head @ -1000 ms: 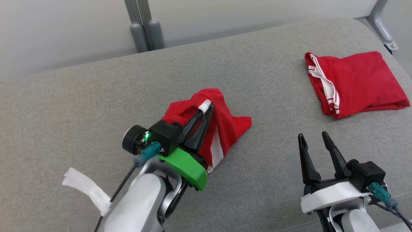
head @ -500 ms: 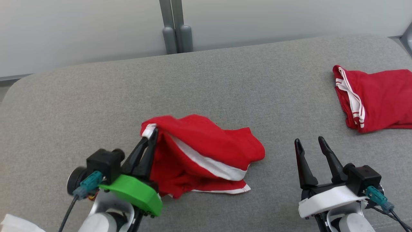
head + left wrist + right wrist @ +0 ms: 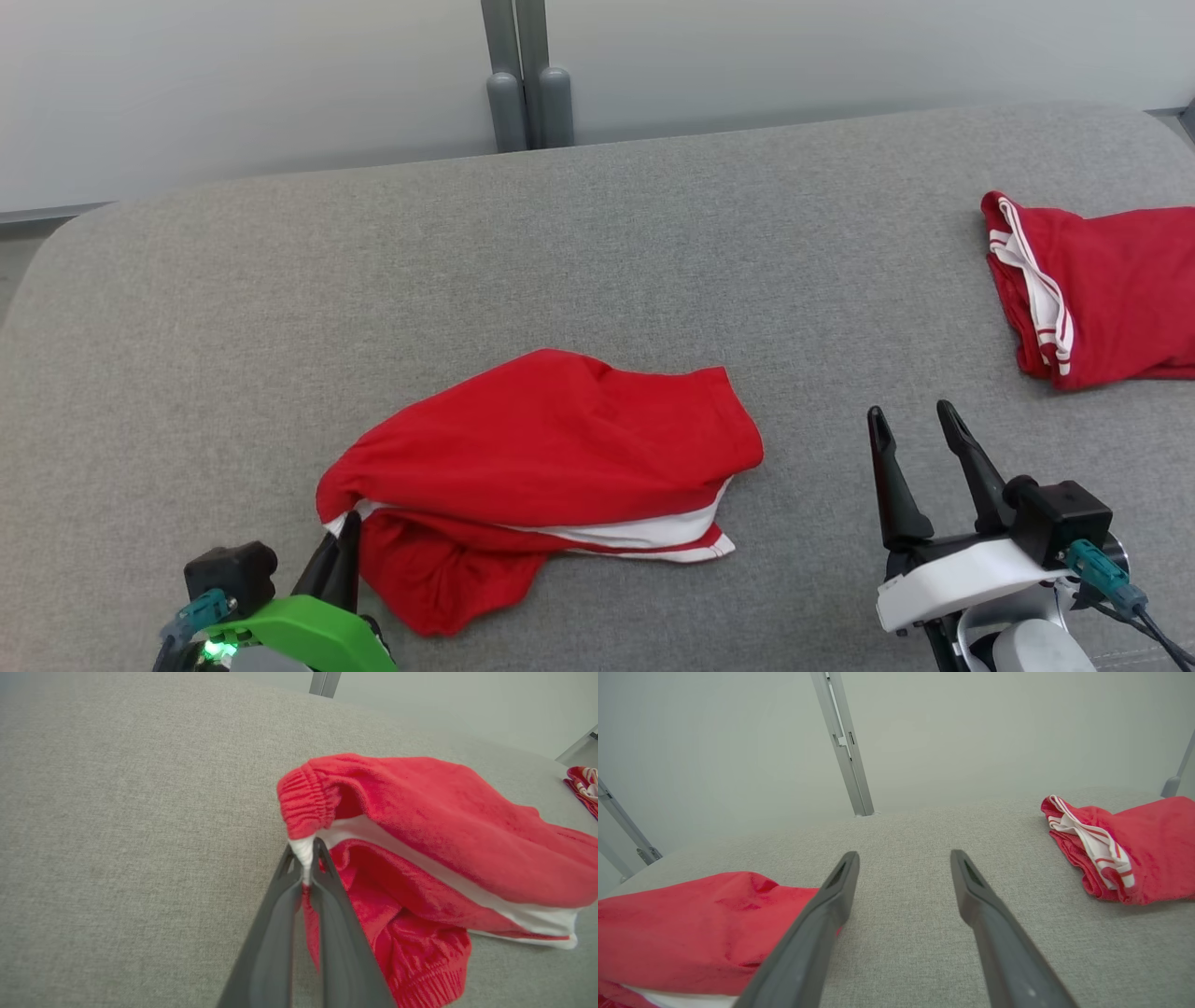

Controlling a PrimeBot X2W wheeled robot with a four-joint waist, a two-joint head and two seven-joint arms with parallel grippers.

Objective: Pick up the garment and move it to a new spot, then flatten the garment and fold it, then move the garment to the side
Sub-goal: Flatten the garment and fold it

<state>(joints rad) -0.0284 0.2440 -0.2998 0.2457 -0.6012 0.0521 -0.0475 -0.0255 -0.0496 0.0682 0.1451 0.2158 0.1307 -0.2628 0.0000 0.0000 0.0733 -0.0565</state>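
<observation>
Grey fabric surface (image 3: 597, 233) takes up most of the head view, rounded corner at far left. Pale wall (image 3: 233, 84) runs behind it, with a pair of grey posts (image 3: 527, 84) standing at the far edge near centre.

Task garment (image 3: 560, 448), red shorts with white side trim, lies crumpled on the surface in the lower-middle of the head view, slightly left of centre. Upper layer is draped over a bunched lower layer, white stripe showing along the near-right edge. Its left end is lifted a little off the surface; the rest lies on it.

Second red garment (image 3: 1111, 299), red with white striped trim, sits folded at the far right, cut off by the frame edge, well apart from the task garment.

Right gripper (image 3: 910, 413) is at lower right, fingers spread wide, holding nothing, above bare surface between the two garments, touching neither.

Left gripper (image 3: 350, 527) is at lower left, green cover behind it. Left wrist view shows its fingers pinched tight on the white waistband corner at the garment's left end, red elastic band folding over just above the tips, cloth hanging down between the fingers.
</observation>
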